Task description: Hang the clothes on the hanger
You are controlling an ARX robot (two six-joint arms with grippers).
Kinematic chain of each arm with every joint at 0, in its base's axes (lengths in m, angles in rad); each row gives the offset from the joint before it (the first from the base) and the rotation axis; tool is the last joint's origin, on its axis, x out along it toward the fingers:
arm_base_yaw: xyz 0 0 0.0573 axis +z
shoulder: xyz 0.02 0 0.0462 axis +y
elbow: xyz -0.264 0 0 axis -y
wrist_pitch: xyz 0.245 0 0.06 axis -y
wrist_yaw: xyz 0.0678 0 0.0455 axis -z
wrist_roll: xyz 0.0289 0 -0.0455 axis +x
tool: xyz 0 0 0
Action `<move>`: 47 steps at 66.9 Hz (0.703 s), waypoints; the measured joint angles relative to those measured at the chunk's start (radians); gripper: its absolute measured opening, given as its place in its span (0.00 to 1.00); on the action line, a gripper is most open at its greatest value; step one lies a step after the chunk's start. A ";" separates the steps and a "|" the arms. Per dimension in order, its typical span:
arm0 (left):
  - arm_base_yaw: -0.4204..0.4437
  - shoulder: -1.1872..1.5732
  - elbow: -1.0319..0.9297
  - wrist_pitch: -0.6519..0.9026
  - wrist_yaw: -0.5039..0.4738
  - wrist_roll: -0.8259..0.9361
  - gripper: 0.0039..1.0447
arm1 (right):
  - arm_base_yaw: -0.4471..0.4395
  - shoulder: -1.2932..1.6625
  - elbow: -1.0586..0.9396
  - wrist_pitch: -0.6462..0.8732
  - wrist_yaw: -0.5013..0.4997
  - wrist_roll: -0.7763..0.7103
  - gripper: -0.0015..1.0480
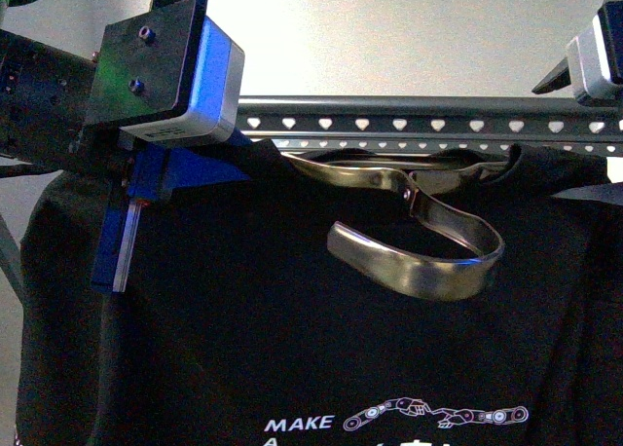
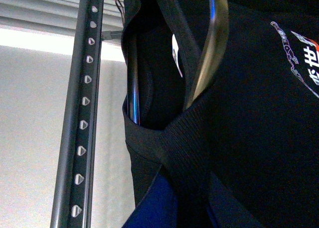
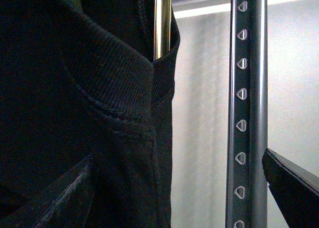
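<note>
Black cloth fills most of my front view: the shirt [image 1: 292, 349] hangs before the rack [image 1: 419, 125], its neck just under the long rail with the heart holes, its white lettering [image 1: 292, 425] at the lower edge of the picture. My left gripper [image 1: 119, 261] sits at the shirt's shoulder near the neck, and in the left wrist view the ribbed neck band [image 2: 174, 138] runs down between my blue fingers [image 2: 154, 208], so I am pinched on the shirt. The shiny hanger [image 1: 336, 168] lies inside the neck, and its hook [image 1: 428, 271] curls down in front of the cloth, below the rail and not over it. Both wrist views show a pale, open strip between the shirt's edge and the rail. My right gripper [image 1: 596, 56] shows only at the upper right corner, level with the rail's end. From its wrist I see one dark finger [image 3: 291, 185] across the rail from the shirt, apart from the cloth. I cannot tell how those fingers stand.
</note>
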 joint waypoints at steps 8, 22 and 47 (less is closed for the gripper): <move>0.000 0.000 0.000 0.000 -0.002 0.000 0.04 | 0.016 0.034 0.009 0.042 0.017 0.043 0.85; 0.000 0.000 0.000 0.000 -0.003 0.000 0.04 | 0.042 0.073 0.010 0.077 0.039 0.075 0.58; 0.000 0.000 0.000 0.000 0.003 0.000 0.17 | 0.026 0.072 -0.037 0.084 -0.006 0.076 0.04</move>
